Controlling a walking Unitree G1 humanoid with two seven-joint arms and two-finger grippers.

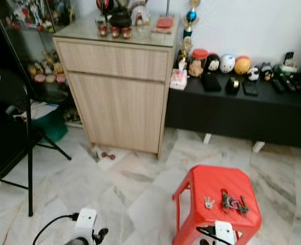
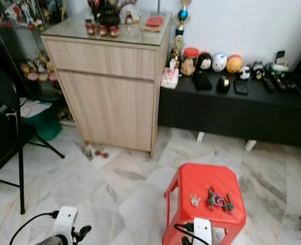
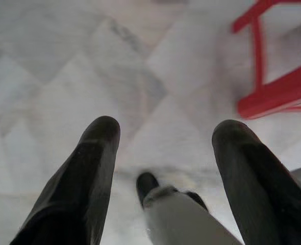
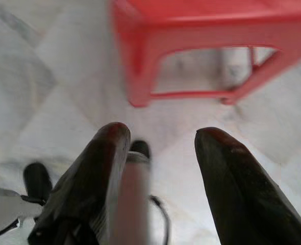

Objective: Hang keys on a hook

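Note:
A bunch of keys [image 1: 232,201] with dark and purple parts lies on top of a red plastic stool [image 1: 211,185], toward its front edge. A small pale key-shaped piece [image 1: 208,202] lies just left of the bunch. My left gripper [image 3: 163,130] hangs over the marble floor, left of the stool, open with nothing between its fingers. My right gripper [image 4: 163,133] is in front of the stool [image 4: 191,25], open and holding nothing. Both are about level with the stool's top and apart from the keys.
A light wooden cabinet [image 1: 120,87] stands ahead with ornaments on top. A low black bench [image 1: 242,109] with figurines runs along the wall to the right. A black folding chair [image 1: 7,132] stands at left. A small red object [image 1: 108,155] lies on the floor by the cabinet.

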